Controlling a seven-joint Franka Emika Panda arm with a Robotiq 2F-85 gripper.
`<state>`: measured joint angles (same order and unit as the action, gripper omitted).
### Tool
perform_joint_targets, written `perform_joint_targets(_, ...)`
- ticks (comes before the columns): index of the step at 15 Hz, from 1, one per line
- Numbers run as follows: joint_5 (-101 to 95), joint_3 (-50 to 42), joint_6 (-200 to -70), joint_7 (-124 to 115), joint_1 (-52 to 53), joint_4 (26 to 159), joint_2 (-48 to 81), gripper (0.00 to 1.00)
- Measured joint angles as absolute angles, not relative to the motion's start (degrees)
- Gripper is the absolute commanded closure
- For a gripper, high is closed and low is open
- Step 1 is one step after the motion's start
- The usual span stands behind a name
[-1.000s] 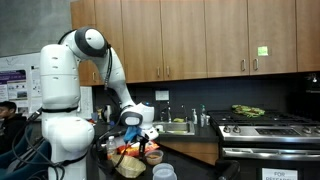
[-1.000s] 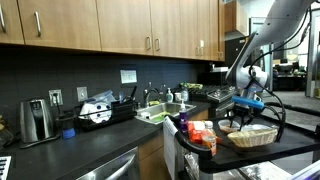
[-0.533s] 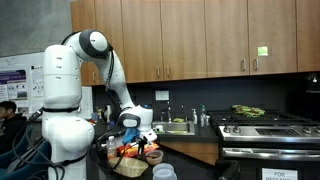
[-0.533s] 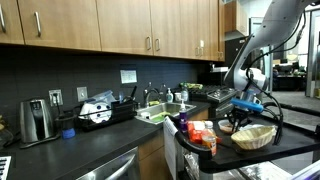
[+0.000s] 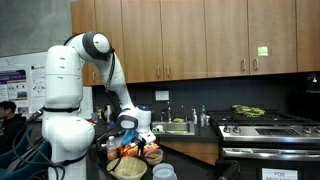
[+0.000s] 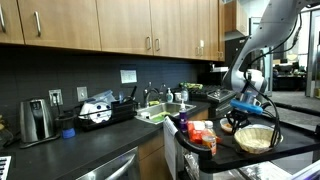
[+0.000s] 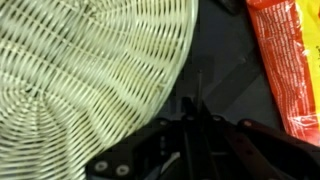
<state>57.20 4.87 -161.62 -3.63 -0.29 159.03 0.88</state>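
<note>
**Item 1. Hand** [image 7: 197,98]. Robotiq unit on the single Panda arm, lowered close to the surface [image 7: 226,50]. Its fingers are pressed together, and nothing can be seen between the tips in the wrist view. It also shows in both exterior views [image 5: 138,136] [image 6: 247,120], pointing downward.

**Item 2. Wicker basket** [image 7: 90,70]. Round, shallow, pale woven cane, lying flat on the dark surface.
- Position: in the wrist view it fills the left half of the picture, and its curved rim passes just beside the closed fingertips.
- Contact: whether the tips touch the rim cannot be told.
- Axis: being round, it has no long axis, so its rim is the part nearest the hand.
- In an exterior view [image 6: 255,138] it lies directly below the hand, at the near right of the surface.
- In an exterior view [image 5: 127,166] it lies low in front of the robot's base.

**Item 3. Orange packet** [image 7: 285,60]. Crinkled foil, lying flat to the right of the hand in the wrist view, apart from the basket, with bare surface between them.

**Item 4. Surroundings.**
- Sink [image 6: 166,113] at the far side.
- Kettle [image 6: 37,120] far left.
- Stove [image 5: 265,124] to the right.
- Wooden cabinets [image 5: 200,35] above.
</note>
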Motion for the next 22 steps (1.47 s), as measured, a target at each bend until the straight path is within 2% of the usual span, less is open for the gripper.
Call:
perform_joint_targets(14, 63.70, 5.84, -166.68, 8.55, 1.16, 158.72, -0.44, 0.99)
perform_joint_targets(22, 80.90, 5.85, -153.65, 23.71, 1.17, 158.76, -10.19, 0.99)
